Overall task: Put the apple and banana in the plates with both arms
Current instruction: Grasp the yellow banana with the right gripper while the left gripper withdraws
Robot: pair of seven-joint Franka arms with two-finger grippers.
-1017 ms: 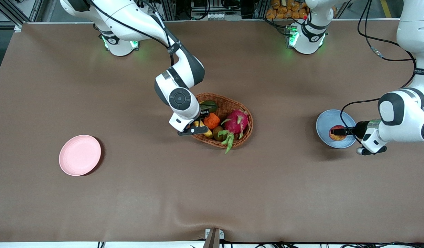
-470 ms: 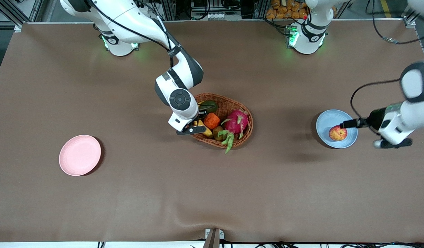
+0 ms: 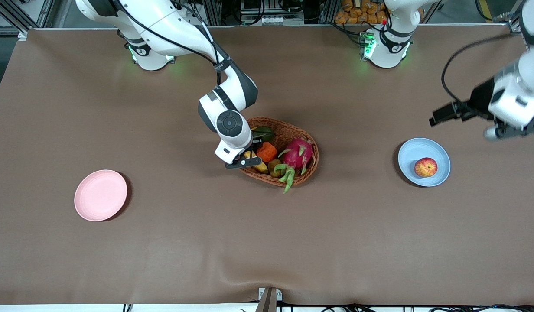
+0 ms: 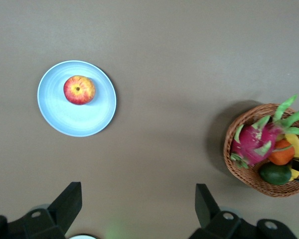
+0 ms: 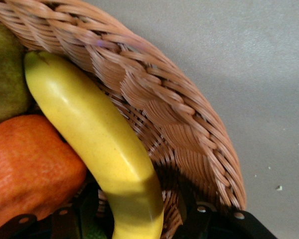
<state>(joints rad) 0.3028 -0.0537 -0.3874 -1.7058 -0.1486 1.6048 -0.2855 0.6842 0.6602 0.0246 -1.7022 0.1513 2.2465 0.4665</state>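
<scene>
- Right gripper is down in the basket, at the end toward the right arm. Its fingers sit on both sides of the banana but do not squeeze it yet.
- Banana lies along the basket's wall, next to an orange fruit.
- Left gripper is up in the air with its fingers spread wide, holding nothing. It is over bare table, near the blue plate.
- Apple sits on the blue plate, well clear of the left gripper.
- Pink plate lies toward the right arm's end of the table.
</scene>
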